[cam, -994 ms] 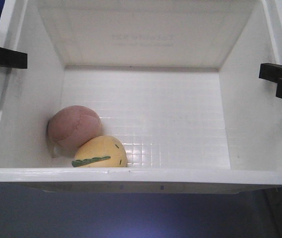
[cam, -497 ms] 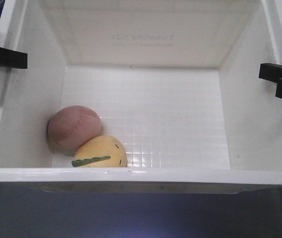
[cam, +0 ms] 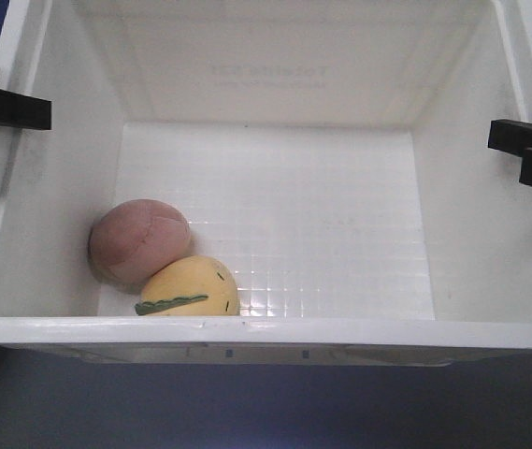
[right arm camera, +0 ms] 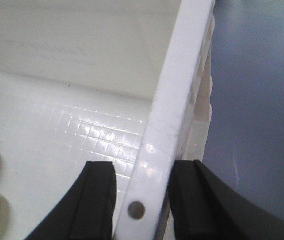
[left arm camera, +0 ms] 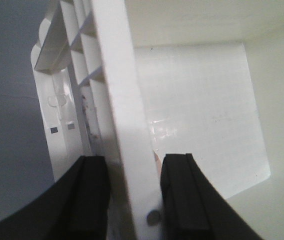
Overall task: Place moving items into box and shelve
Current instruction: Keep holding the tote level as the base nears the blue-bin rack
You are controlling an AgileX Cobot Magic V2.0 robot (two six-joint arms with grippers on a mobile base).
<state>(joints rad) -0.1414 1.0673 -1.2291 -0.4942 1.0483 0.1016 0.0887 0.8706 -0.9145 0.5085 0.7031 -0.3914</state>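
Just behind the near rim of the box (cam: 266,330), the yellow ball (cam: 191,288) with its green stitched stripe lies in the near-left corner. It touches the pink-brown ball (cam: 140,241), which sits just beyond it against the left wall. Both items are in, so the step in hand looks like carrying the box to the shelf.

Midway along the sides, the left gripper (left arm camera: 134,200) straddles the left wall, narrowed onto it with one finger inside and one outside. The right gripper (right arm camera: 146,200) clamps the right wall the same way. Both arms should move together and level, so the thin walls neither twist nor slip and the balls do not roll.

On the far wall, grey lettering (cam: 267,73) shows through the plastic, too faint to read.
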